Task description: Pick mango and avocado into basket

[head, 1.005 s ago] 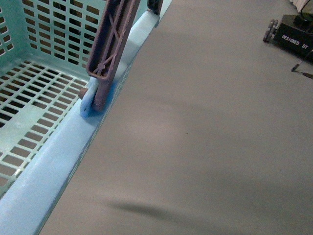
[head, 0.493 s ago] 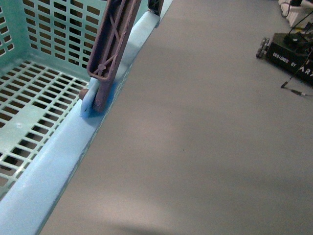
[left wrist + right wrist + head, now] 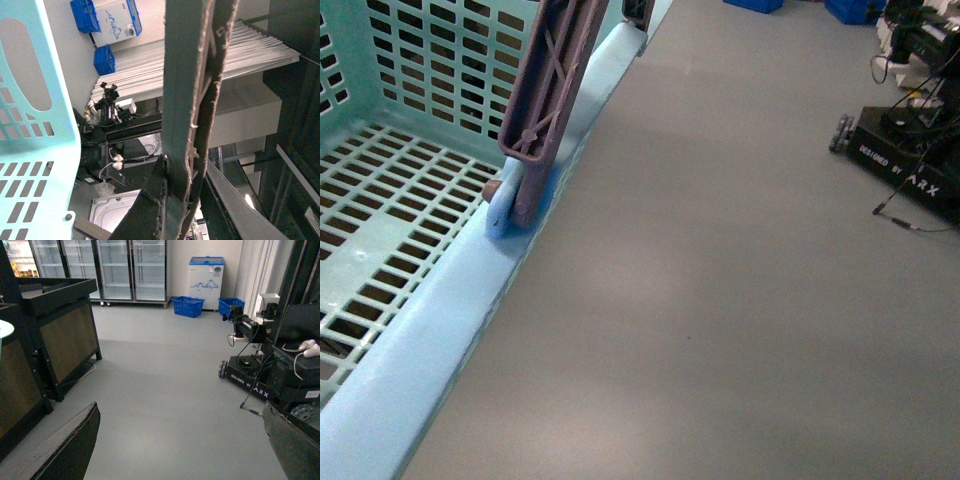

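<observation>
The teal basket (image 3: pixel 430 320) fills the left of the front view, its slotted floor bare where it shows. Its grey-brown handle (image 3: pixel 550 90) stands up from the near rim. In the left wrist view the basket wall (image 3: pixel 30 150) hangs beside my left gripper (image 3: pixel 182 200), which is shut on the paired handle strips (image 3: pixel 192 90). My right gripper (image 3: pixel 180 450) is open over grey floor, with nothing between its dark fingers (image 3: pixel 65 450). The mango and the avocado are out of view.
A black wheeled ARX base (image 3: pixel 910 170) with cables stands on the floor at the right. The right wrist view shows a dark wooden counter (image 3: pixel 55 335), glass-door fridges (image 3: pixel 115 270), blue crates (image 3: pixel 187 306) and a white freezer (image 3: pixel 205 275).
The basket keeps its place in the front view while the floor scene shifts. The black ARX base has slid left and down into fuller view, and blue crates have appeared at the top.
</observation>
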`<state>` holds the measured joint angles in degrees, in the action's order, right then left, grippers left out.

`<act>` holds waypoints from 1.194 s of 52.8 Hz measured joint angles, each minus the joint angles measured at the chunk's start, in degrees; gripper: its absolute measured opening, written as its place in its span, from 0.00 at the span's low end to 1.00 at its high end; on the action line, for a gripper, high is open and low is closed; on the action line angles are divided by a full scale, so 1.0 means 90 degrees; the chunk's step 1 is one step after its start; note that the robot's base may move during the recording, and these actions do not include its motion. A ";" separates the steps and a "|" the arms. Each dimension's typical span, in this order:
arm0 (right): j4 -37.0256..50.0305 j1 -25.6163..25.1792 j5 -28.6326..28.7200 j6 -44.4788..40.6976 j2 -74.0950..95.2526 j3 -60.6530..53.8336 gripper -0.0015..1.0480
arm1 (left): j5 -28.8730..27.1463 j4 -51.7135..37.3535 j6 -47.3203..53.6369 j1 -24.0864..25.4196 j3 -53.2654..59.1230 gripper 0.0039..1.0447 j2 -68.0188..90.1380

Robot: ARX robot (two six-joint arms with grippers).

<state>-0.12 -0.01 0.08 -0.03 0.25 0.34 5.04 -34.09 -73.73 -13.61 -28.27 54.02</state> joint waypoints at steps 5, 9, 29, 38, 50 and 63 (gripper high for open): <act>0.0000 0.0000 -0.0002 0.0002 0.0000 0.0000 0.93 | 0.0000 0.0000 0.0005 0.0000 -0.0002 0.13 0.0000; 0.0000 0.0000 -0.0002 0.0002 0.0000 0.0000 0.93 | 0.0000 0.0000 0.0005 0.0000 -0.0002 0.13 0.0000; 0.0000 0.0000 -0.0002 0.0002 0.0000 0.0002 0.93 | -0.0002 0.0000 0.0005 0.0000 -0.0002 0.13 0.0000; 0.0002 0.0000 -0.0002 0.0002 0.0000 0.0002 0.93 | 0.0000 -0.0002 0.0007 -0.0002 -0.0007 0.13 -0.0012; 0.0000 0.0000 -0.0002 0.0002 0.0000 0.0000 0.93 | 0.0000 -0.0002 0.0007 -0.0002 -0.0005 0.13 -0.0012; 0.0000 0.0000 -0.0002 0.0002 0.0000 0.0000 0.93 | 0.0000 -0.0002 0.0007 -0.0002 -0.0005 0.13 -0.0012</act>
<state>-0.12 -0.01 0.05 -0.01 0.25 0.34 5.04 -34.11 -73.67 -13.63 -28.32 53.91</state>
